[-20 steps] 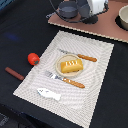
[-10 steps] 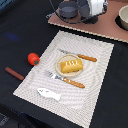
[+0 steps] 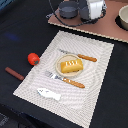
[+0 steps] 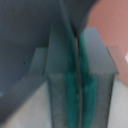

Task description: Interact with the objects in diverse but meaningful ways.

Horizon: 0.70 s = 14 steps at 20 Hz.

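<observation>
A yellow-orange bread loaf (image 3: 71,65) with white slashes lies on a small plate (image 3: 60,61) in the middle of a striped placemat (image 3: 95,52). A red tomato (image 3: 33,58) sits at the mat's edge on the exterior view's left, with a brown sausage (image 3: 14,73) beyond it on the dark cloth. A flat white fish (image 3: 48,93) lies at the mat's near end. The blue-grey pot (image 3: 69,9) stands at the back. My gripper (image 3: 93,8) grips its wall. In the wrist view my gripper (image 4: 76,40) is shut, its green pads (image 4: 86,75) pressed together with the pot's thin wall between them.
A knife (image 3: 80,56) and a fork (image 3: 67,80) with orange handles flank the plate. A pink-brown board (image 3: 100,27) runs along the back. A pale bowl (image 3: 123,18) sits on it at the exterior view's right. A cable loops near the pot.
</observation>
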### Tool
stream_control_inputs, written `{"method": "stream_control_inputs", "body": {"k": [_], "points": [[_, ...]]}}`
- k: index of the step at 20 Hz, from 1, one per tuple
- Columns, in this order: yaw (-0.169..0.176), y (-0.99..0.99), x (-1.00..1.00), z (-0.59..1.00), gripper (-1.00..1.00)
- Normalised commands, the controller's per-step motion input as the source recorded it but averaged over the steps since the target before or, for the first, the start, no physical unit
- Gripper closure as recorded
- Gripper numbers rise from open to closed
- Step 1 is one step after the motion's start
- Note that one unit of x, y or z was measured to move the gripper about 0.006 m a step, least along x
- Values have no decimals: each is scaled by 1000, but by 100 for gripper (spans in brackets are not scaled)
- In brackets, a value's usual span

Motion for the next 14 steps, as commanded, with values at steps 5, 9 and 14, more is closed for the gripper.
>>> {"method": "stream_control_inputs", "body": {"k": [5, 9, 14], "points": [[-4, 308, 450, 135, 100], [-9, 244, 476, 206, 100], [-4, 116, 395, 170, 100]]}}
